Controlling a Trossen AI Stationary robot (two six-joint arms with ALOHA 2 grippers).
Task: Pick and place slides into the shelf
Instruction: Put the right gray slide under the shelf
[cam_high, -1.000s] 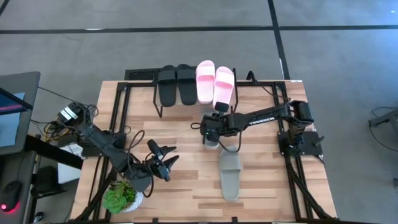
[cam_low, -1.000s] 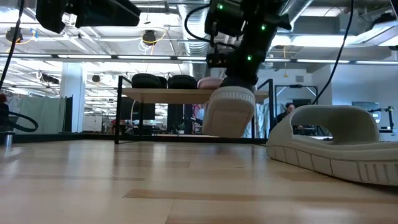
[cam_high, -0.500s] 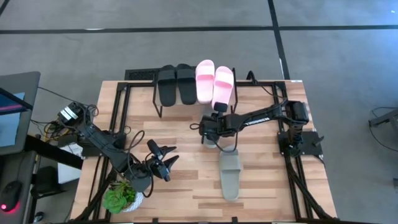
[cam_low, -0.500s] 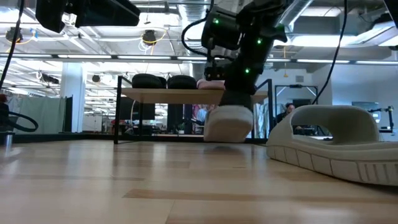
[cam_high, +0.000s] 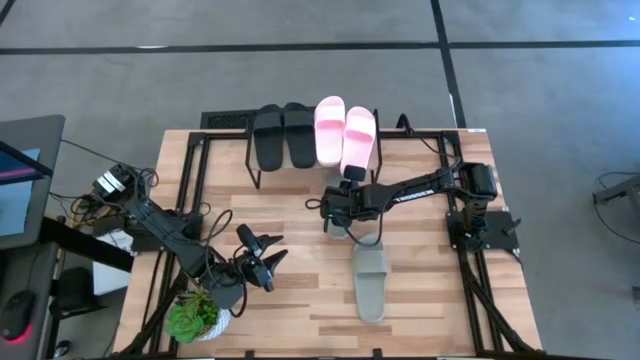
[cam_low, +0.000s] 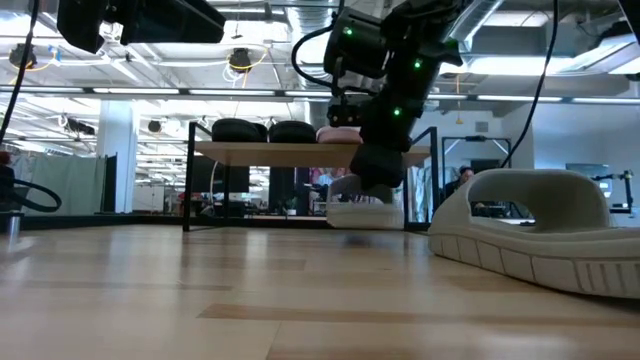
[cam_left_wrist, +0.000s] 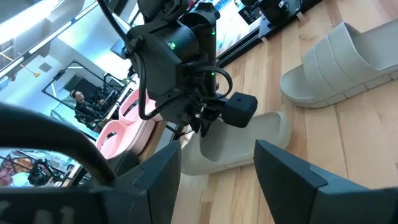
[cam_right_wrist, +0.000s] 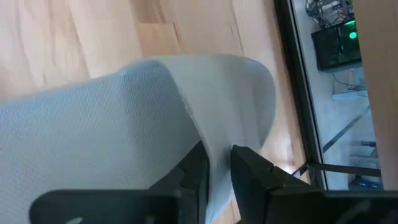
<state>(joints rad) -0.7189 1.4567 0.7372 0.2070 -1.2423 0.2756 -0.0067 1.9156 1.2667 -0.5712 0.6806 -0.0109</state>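
Note:
On the shelf (cam_low: 250, 152) at the table's far side lie a black pair of slides (cam_high: 283, 135) and a light pink pair (cam_high: 345, 135). In front of the shelf a grey-green slide (cam_low: 365, 214) lies flat on the table. My right gripper (cam_right_wrist: 217, 154) is above it, starting to open around its strap. The other grey-green slide (cam_high: 370, 282) lies sole down nearer the front edge. My left gripper (cam_high: 268, 256) hangs open at the front left and touches nothing. My right gripper has begun to open at the edge of the grey-green slide's wide strap (cam_right_wrist: 214, 134), one finger on either side of the strap. The fingers slant down from the table's right side. The slide's sole (cam_low: 362, 222) rests level on the table.
A small potted plant (cam_high: 195, 318) stands at the front left corner, beside my left arm. Black frame rails run along the table's left and right sides. Bare wood lies between the shelf and the front slide, left of my right gripper.
My right gripper has sunk toward the table with the grey-green slide. The slide hung tilted a second ago, its sole toward the table's near edge and one end near the wood. It now lies flat on the table in front of the shelf.

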